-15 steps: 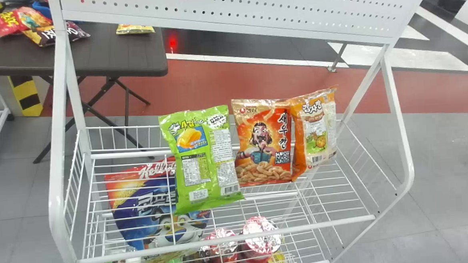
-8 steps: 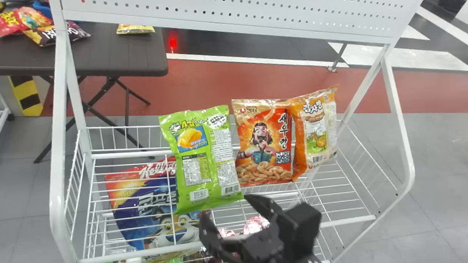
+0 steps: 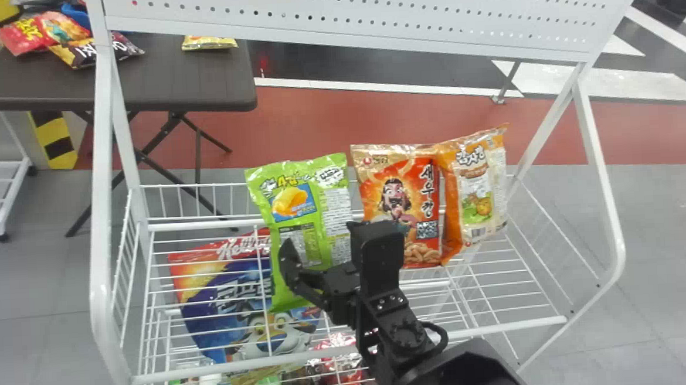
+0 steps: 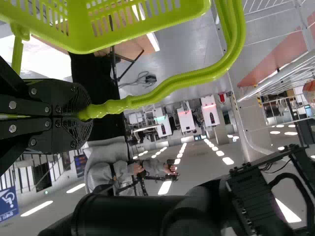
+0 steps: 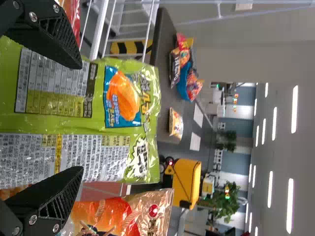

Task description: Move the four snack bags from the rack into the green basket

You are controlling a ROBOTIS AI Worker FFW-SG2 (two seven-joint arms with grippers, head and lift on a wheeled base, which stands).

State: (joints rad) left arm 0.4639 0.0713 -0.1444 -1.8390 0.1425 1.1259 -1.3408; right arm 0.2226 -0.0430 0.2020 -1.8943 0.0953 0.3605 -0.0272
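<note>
A: In the head view, where are the task's things?

B: Three snack bags stand in the upper wire shelf of the white rack [image 3: 99, 229]: a green bag [image 3: 338, 204], then to its right a red-orange bag [image 3: 372, 185] and an orange bag [image 3: 475, 185], those two overlapping.

A: And the right gripper [image 3: 324, 243]?

B: Over the shelf, in front of the green bag, its fingers spread. Lower in the rack there's a blue-and-red cereal bag [image 3: 225, 298]. Beyond the rack, more snack packets [image 3: 71, 48] lie on a dark worktop [image 3: 167, 78].

A: How about the left wrist view?

B: There the left gripper [image 4: 81, 115] has its fingers pinching the handle [image 4: 197, 78] of the green basket [image 4: 142, 37].

A: So the basket hangs from that hand?

B: I can't tell what bears its weight, only that the handle is held.

A: And the right wrist view?

B: The green bag fills the space between the fingers of the right gripper [image 5: 81, 117]. They're wide apart, one near each side edge of its printed face. The red-orange bag is just beside it.
</note>
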